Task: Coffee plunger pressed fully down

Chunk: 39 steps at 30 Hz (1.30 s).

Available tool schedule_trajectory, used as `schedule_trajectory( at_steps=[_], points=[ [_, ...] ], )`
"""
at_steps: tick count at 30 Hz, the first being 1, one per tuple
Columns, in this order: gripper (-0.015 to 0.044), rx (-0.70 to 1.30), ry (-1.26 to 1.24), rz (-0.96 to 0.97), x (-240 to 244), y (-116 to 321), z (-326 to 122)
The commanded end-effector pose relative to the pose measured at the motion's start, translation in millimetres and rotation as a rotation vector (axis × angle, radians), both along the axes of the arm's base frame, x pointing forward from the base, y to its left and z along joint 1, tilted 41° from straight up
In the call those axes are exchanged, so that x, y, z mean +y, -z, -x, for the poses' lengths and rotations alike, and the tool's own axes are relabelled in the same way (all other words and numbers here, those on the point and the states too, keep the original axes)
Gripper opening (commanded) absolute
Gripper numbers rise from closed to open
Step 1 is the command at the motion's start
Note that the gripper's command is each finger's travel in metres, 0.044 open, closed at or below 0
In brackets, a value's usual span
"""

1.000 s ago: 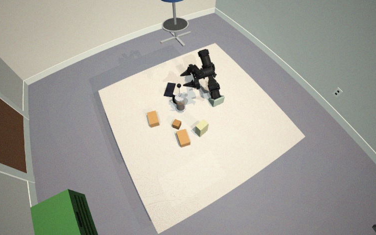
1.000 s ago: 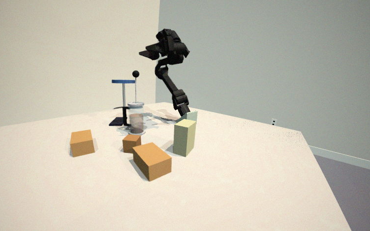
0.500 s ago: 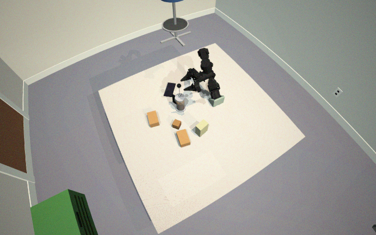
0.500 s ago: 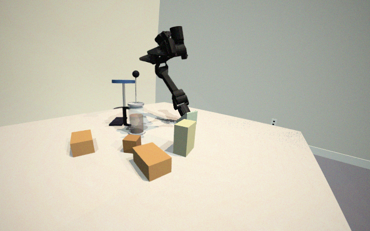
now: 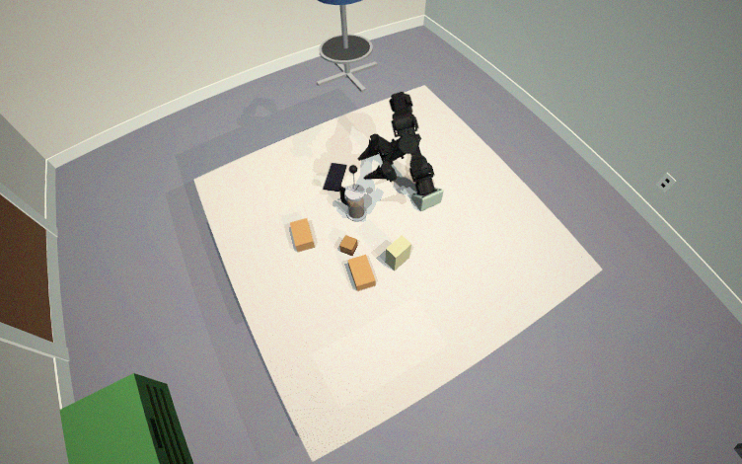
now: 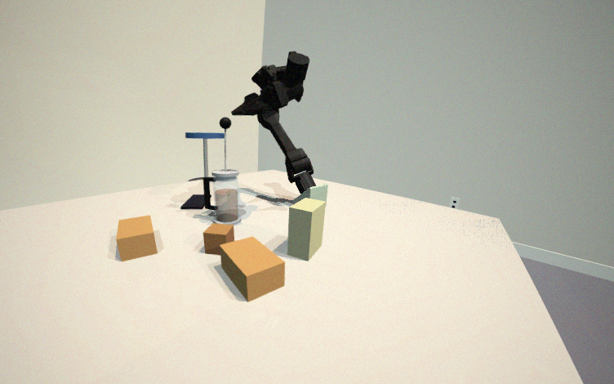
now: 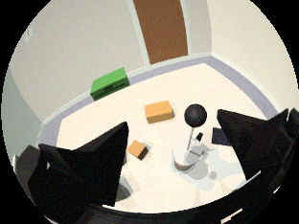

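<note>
Cream-white and broad, the tabletop has most of its surface lying toward its near edge and near-right corner, well away from everything on it. The things cluster toward the far edge. The coffee press stands upright there, a glass jar with brown liquid in it and a dark handle on its side. Its long axis runs straight up: the thin rod rises from the lid to the black plunger knob, which sits high, not pressed down.

Just behind the press a dark flat pad lies on the tabletop. Toward the near edge are three orange blocks and one tall pale yellow block, all apart from the press.

The arm rises from a pale green base beside the press, toward the far-right corner. The gripper hangs above and to one side of the knob, apart from it. Its fingers are spread nearly as wide as they go and hold nothing; in the wrist view the knob shows between them, farther out.
</note>
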<state>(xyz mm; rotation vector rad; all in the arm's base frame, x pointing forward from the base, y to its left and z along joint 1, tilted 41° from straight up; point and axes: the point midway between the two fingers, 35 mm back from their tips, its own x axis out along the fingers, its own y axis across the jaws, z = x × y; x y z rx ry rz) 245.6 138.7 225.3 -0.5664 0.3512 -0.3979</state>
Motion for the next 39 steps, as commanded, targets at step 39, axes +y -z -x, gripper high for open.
schedule_trajectory(
  at_steps=[39],
  points=[
    [0.0414,0.051,0.068,0.041,-45,-3,-21]
  ],
)
